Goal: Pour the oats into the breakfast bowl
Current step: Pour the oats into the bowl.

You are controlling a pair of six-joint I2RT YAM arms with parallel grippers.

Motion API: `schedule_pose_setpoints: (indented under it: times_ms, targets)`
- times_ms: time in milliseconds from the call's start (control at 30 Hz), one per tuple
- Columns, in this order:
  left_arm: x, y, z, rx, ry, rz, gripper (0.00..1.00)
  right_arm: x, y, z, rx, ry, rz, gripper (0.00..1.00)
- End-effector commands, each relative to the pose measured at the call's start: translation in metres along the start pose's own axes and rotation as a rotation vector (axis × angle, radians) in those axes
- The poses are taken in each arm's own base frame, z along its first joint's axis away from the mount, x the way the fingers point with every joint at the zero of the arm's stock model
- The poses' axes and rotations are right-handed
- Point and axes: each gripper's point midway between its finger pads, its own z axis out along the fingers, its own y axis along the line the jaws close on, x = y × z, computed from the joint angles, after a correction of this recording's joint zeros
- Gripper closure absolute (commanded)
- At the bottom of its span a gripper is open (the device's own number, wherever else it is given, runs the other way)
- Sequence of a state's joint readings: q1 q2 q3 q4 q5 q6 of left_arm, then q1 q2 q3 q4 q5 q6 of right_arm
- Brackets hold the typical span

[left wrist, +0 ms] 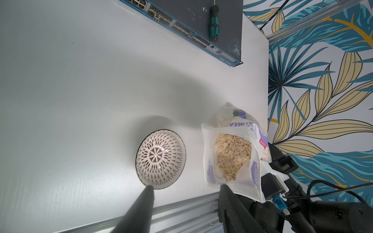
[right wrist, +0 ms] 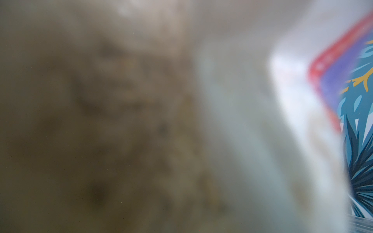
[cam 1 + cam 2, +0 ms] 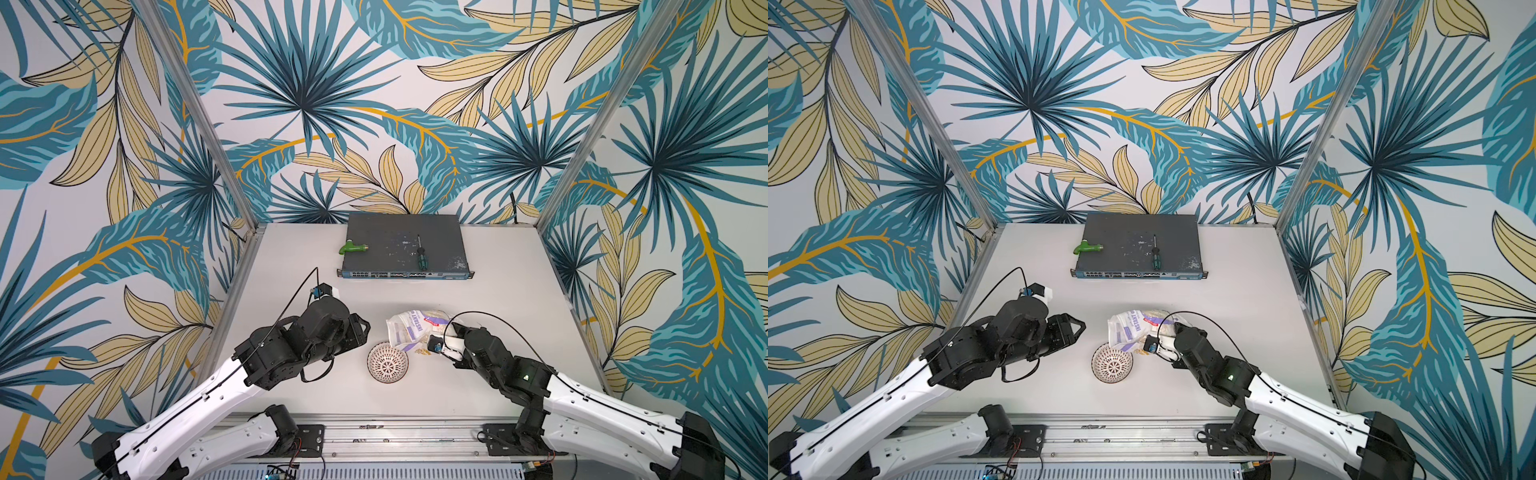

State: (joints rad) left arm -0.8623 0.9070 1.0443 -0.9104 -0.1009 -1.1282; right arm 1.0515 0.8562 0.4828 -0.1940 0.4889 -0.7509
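The oats pouch (image 3: 409, 328) is held tilted above the white table just behind and to the right of the breakfast bowl (image 3: 388, 361), which is a small white bowl with a dark lattice. In the left wrist view the pouch's mouth gapes and shows beige oats (image 1: 232, 157) beside the empty bowl (image 1: 160, 159). My right gripper (image 3: 446, 332) is shut on the pouch's right side. The pouch (image 2: 141, 121) fills the right wrist view as a blur. My left gripper (image 3: 361, 328) hangs open left of the pouch and holds nothing; its fingertips (image 1: 148, 193) frame the bowl's edge.
A dark network switch (image 3: 405, 245) lies at the back of the table, with a green-handled screwdriver (image 3: 420, 259) and a green fitting (image 3: 353, 248) on top. An aluminium rail (image 3: 374, 432) runs along the front edge. Patterned walls enclose three sides.
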Motion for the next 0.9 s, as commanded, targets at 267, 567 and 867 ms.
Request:
schedule_pose_setpoints:
  times_ms: [267,567,867]
  targets:
    - [0.015,-0.001,0.023,0.058,0.052,-0.111,0.40,-0.022,-0.025,-0.018,0.109,-0.055,-0.002,1.00]
    - [0.020,-0.004,0.029,0.059,0.053,-0.135,0.40,-0.008,-0.018,-0.018,0.096,0.021,-0.076,1.00]
    - [0.023,-0.006,0.036,0.051,0.049,-0.147,0.40,-0.005,-0.024,-0.018,0.141,0.077,-0.137,1.00]
